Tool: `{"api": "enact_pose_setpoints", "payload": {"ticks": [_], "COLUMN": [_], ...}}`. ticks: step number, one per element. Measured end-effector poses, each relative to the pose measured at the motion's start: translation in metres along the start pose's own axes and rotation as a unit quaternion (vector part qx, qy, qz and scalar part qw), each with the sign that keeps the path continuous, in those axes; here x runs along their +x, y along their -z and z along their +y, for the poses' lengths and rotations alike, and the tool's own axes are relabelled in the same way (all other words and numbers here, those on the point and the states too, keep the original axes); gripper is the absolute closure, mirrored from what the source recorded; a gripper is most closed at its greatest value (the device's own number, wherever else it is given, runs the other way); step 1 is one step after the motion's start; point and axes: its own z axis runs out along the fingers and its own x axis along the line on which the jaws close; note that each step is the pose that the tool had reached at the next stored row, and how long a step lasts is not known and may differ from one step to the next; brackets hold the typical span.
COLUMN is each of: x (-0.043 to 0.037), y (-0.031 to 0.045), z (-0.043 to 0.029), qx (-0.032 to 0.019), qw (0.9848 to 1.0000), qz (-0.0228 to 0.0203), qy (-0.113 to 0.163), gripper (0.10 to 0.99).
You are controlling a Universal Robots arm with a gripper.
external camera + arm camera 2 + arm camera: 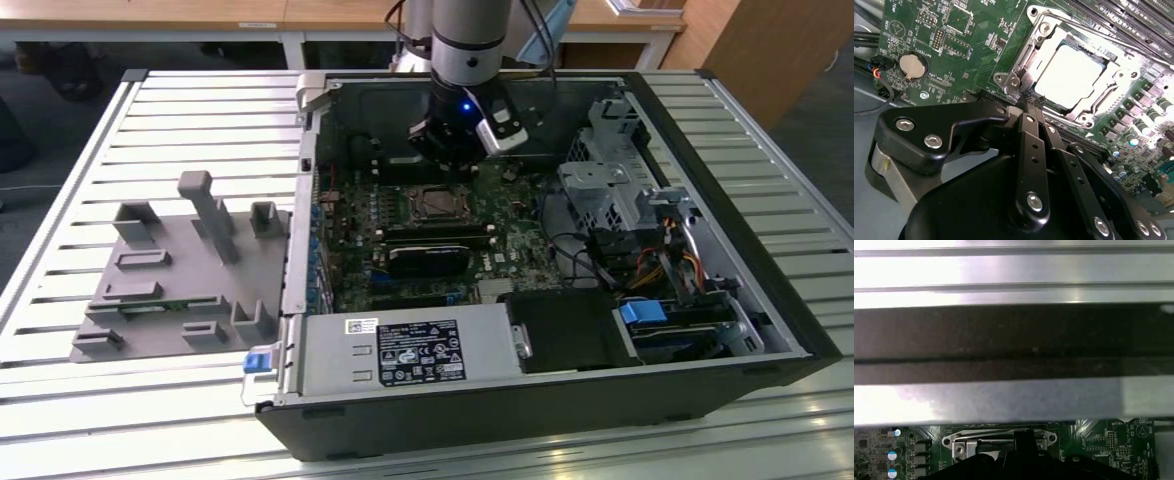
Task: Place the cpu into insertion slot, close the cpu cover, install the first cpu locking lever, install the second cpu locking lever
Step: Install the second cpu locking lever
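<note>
The gripper (1033,101), fingers pressed together, touches the cpu cover (1036,47) lying flat over the cpu (1071,75), at its 7 o'clock corner.

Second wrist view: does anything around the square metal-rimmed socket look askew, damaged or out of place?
Nothing stands out. The flat silvery cpu lies square in the insertion slot, with the thin silvery frame cover flat around it. The black gripper has its fingertips together at the socket's edge. The green board looks intact.
</note>
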Motion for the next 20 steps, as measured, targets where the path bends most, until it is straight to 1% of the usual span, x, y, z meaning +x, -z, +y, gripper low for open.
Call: {"api": "enact_pose_setpoints", "payload": {"ticks": [5,7,9,14,20], "x": [-0.0002,-0.0003,-0.0004,-0.0007,-0.0008], "y": [0.0088,0.0106,0.0108,0.0112,0.0114], "z": [0.0005,0.0003,-0.0012,-0.008,-0.0107], "qx": [0.0,-0.0001,-0.0001,0.0,0.0], "qw": [1.0,1.0,1.0,1.0,1.0], "qz": [0.0,0.0,0.0,0.0,0.0], "qy": [0.0,0.0,0.0,0.0,0.0], "gripper": [0.98,0.98,0.98,0.98,0.98]}}
